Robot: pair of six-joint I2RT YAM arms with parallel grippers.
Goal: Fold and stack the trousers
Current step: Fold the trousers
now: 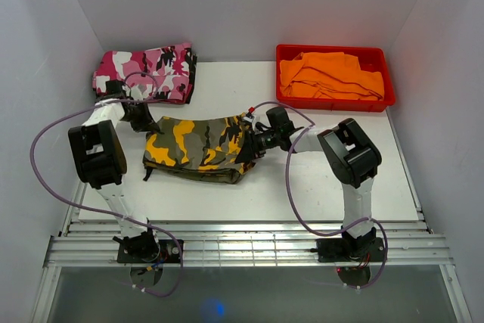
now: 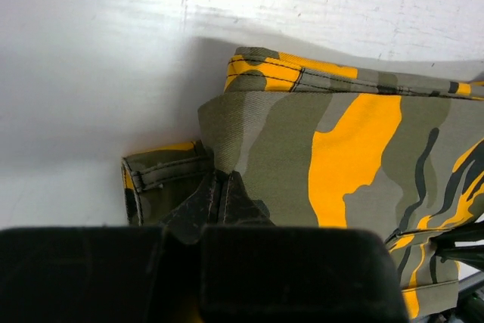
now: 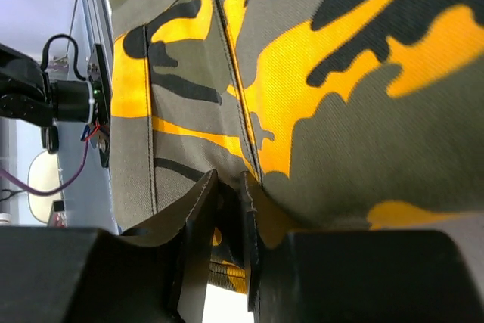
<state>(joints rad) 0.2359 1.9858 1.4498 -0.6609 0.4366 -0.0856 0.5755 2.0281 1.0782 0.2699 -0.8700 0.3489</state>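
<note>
The trousers [image 1: 198,147], in olive, orange-yellow and black camouflage, lie folded in a rough rectangle at the middle of the white table. My left gripper [image 1: 151,128] is at their left edge. In the left wrist view it [image 2: 217,181] is shut, its tips pinching a fold of the trousers [image 2: 333,149]. My right gripper [image 1: 248,144] is at their right edge. In the right wrist view its jaws [image 3: 227,181] stand narrowly apart with a seam of the trousers [image 3: 318,96] caught between them.
Pink, white and black camouflage trousers [image 1: 147,72] lie folded at the back left. A red bin [image 1: 333,51] at the back right holds an orange garment [image 1: 329,77]. White walls close in the left, right and back sides. Purple cables loop beside both arms.
</note>
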